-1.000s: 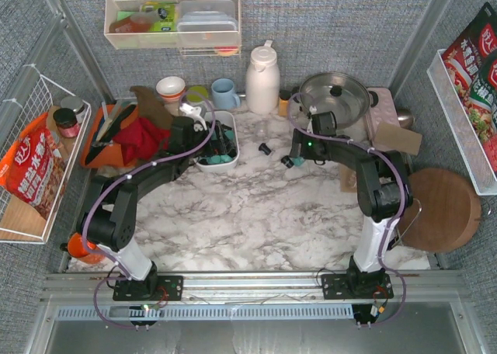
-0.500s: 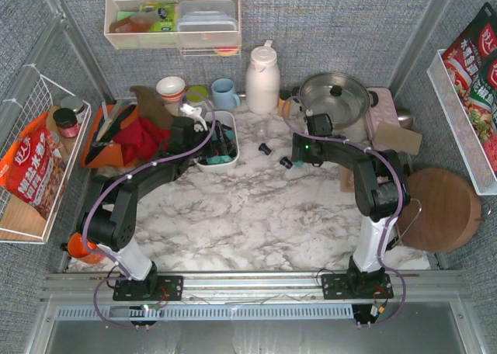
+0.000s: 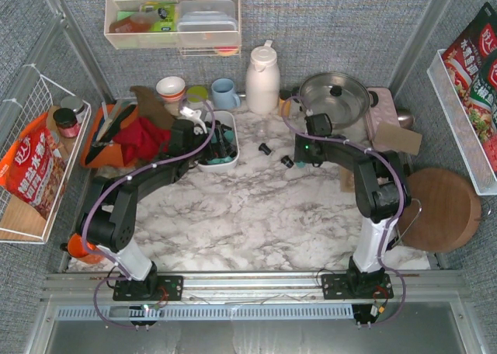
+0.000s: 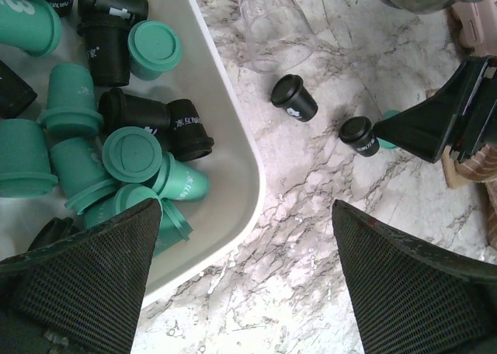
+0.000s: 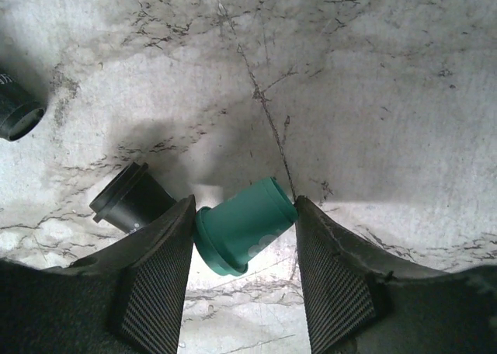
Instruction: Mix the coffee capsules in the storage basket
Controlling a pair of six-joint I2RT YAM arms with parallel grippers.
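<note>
The white storage basket (image 3: 235,137) holds several teal and black coffee capsules (image 4: 132,154). My left gripper (image 3: 221,140) hangs over the basket's right rim (image 4: 233,160), wide open (image 4: 247,214) and holding nothing. Two black capsules (image 4: 293,98) (image 4: 358,133) lie on the marble to the right of the basket. My right gripper (image 3: 291,158) is low over the marble beside them. In the right wrist view its jaws (image 5: 245,206) touch both ends of a teal capsule (image 5: 245,228) lying on its side. A black capsule (image 5: 132,199) lies just outside the left finger.
A clear glass (image 4: 276,24) stands just behind the loose capsules. A white jug (image 3: 262,78), a steel pot (image 3: 334,96), a blue mug (image 3: 225,94) and a bowl (image 3: 171,86) line the back. A red cloth (image 3: 140,140) lies left of the basket; a round wooden board (image 3: 439,210) lies at right.
My right gripper's jaws have narrowed around the teal capsule on the marble. The left arm has stayed over the basket, open.
</note>
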